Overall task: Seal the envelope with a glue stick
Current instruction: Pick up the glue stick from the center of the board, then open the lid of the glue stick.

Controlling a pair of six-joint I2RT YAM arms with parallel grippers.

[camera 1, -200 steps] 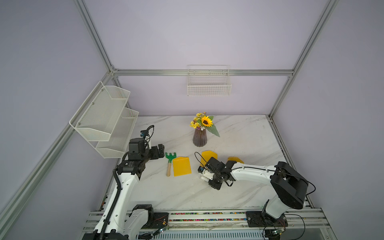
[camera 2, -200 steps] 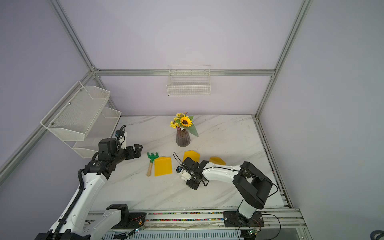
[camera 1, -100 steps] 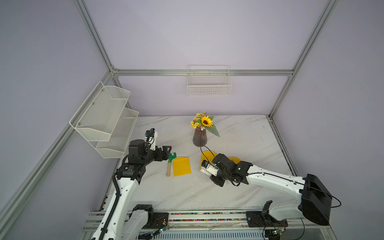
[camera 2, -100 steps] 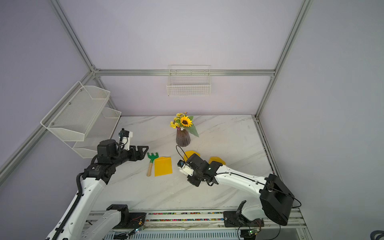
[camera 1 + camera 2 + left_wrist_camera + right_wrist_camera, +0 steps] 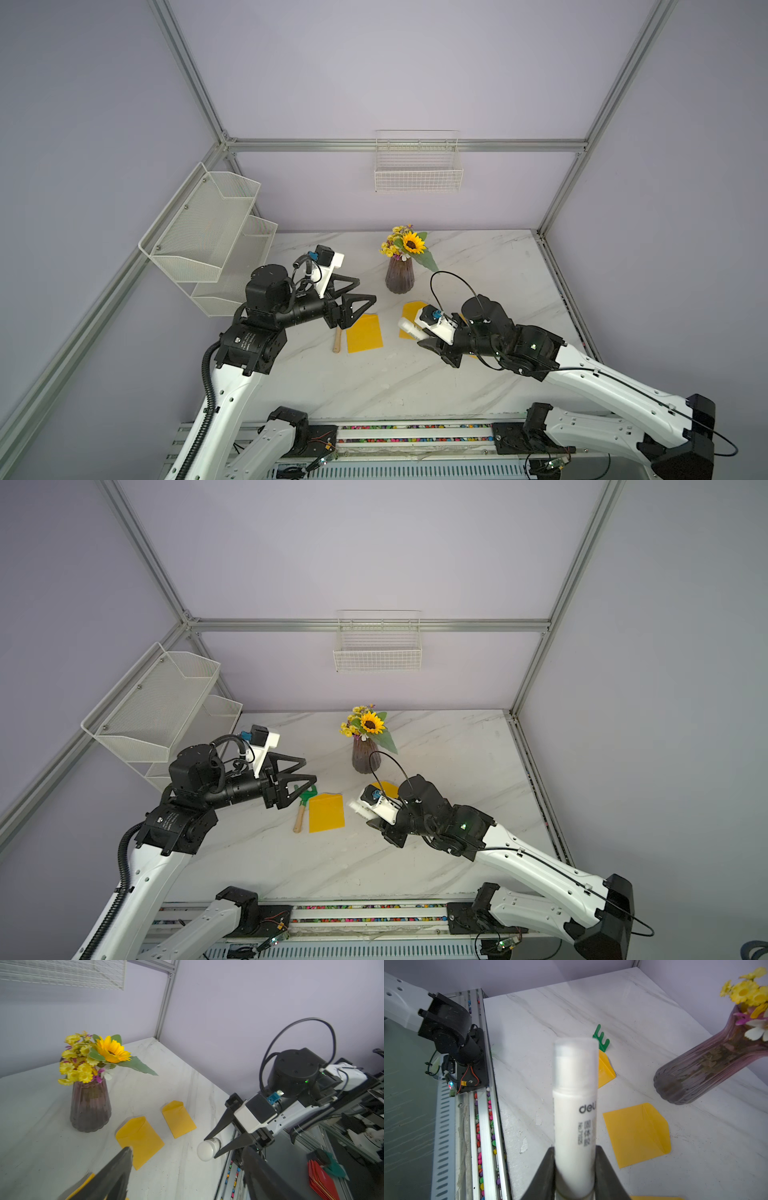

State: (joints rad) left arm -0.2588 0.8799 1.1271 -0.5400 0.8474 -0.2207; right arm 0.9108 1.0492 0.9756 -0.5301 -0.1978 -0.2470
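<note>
My right gripper [image 5: 574,1148] is shut on the glue stick [image 5: 575,1115], a white cylinder with a printed label and white cap, and holds it in the air with the cap end pointing left. The glue stick [image 5: 409,326] also shows in the left wrist view [image 5: 207,1148]. My left gripper [image 5: 366,289] hangs open above the table, facing the cap from a short distance, with nothing between its fingers. Three yellow envelopes lie on the marble table: one [image 5: 364,332] below the left gripper, one [image 5: 636,1134] beside the vase, and one [image 5: 178,1119] farther right.
A purple vase of flowers [image 5: 400,276] stands just behind the envelopes. A green toy rake with a wooden handle [image 5: 305,798] lies left of the left envelope. A white mesh shelf [image 5: 208,232] hangs on the left wall and a wire basket [image 5: 417,166] on the back wall.
The right arm has lifted the glue stick off the table. The left gripper has swung right toward it, and its jaws have narrowed a little.
</note>
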